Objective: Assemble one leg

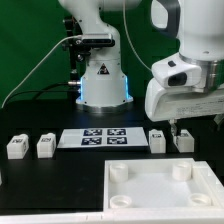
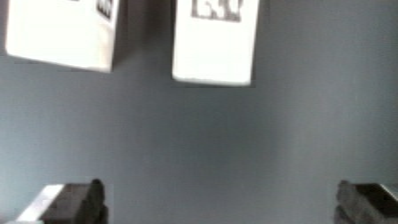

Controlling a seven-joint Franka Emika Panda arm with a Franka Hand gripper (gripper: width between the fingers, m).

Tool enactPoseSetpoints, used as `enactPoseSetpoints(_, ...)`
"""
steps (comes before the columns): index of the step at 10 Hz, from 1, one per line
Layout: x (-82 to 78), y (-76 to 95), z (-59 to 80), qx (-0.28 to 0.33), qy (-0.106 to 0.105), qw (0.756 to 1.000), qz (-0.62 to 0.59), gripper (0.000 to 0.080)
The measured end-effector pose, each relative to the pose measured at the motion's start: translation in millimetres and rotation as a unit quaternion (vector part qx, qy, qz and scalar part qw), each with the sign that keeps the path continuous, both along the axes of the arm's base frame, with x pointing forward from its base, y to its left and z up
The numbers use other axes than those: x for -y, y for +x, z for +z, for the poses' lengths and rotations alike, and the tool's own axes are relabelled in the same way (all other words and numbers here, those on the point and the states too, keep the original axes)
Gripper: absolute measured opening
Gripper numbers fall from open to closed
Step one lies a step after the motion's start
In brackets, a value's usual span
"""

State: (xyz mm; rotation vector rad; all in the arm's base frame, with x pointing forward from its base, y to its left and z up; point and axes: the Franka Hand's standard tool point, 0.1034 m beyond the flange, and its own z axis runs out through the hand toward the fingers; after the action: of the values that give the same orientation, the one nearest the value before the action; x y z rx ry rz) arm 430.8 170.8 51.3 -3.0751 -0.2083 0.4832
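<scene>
Four small white legs with black-and-white markers lie on the dark table. Two are at the exterior view's left (image 1: 15, 147) (image 1: 45, 146). Two are at the right (image 1: 157, 139) (image 1: 184, 141), just behind the large flat white panel (image 1: 205, 195) with round corner sockets. My gripper (image 1: 178, 126) hangs over bare table just behind the two right legs. In the wrist view these two legs (image 2: 63, 35) (image 2: 217, 40) lie side by side on the table ahead of the gripper (image 2: 221, 205). Its fingertips (image 2: 71, 203) stand wide apart with nothing between them.
The marker board (image 1: 100, 137) lies flat between the left and right pairs of legs. The robot's base (image 1: 103, 80) stands behind it with cables beside it. A green backdrop closes the scene behind.
</scene>
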Motion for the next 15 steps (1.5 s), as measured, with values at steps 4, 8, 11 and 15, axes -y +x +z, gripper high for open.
enactPoseSetpoints(4,1.6,-7.0,-2.0,-0.175,-0.04,0.984,-0.006,0.0648)
enactPoseSetpoints(8,-4.3,-33.9,-21.7,-0.311,-0.089,0.946,-0.02,0.0648)
enactPoseSetpoints(11,-3.9,-34.0,-21.7,-0.311,-0.089,0.946,-0.02,0.0648)
enactPoseSetpoints(15,-2.7,-50.9,-38.1,-0.31,-0.091,0.946,-0.02,0.0648)
